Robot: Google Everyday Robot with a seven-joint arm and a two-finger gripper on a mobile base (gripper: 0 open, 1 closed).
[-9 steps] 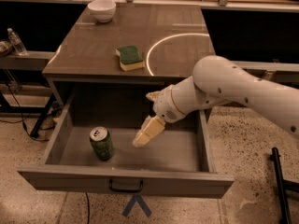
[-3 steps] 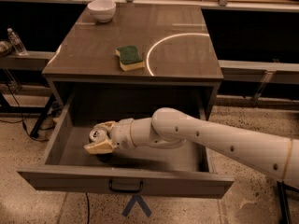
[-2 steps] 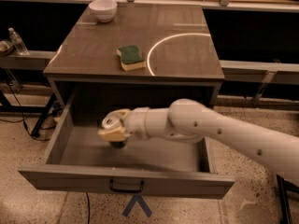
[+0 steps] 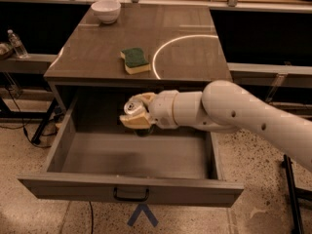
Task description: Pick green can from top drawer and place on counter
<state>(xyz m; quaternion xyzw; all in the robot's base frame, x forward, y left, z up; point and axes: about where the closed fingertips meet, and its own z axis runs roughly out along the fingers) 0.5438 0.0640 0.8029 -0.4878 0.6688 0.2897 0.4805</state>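
The top drawer [image 4: 131,191] stands pulled out, grey, with a black bar handle on its front panel. My gripper [image 4: 135,113] reaches in from the right on a white arm and is shut on the green can [image 4: 132,107]. Only the can's silver top shows between the tan fingers [image 4: 135,122]. The can is lifted above the drawer floor, in front of the counter's front edge and just below it. The counter [image 4: 97,52] is a glossy grey-brown top with a white arc line.
A green-and-yellow sponge [image 4: 134,60] lies on the counter near the arc. A white bowl [image 4: 106,9] stands at the counter's far left corner. A plastic bottle [image 4: 16,44] stands on a shelf at the left. Black stands flank the cabinet.
My gripper went down to the can in the drawer's left part, closed on it and has lifted it up and to the right, toward the counter's front edge.
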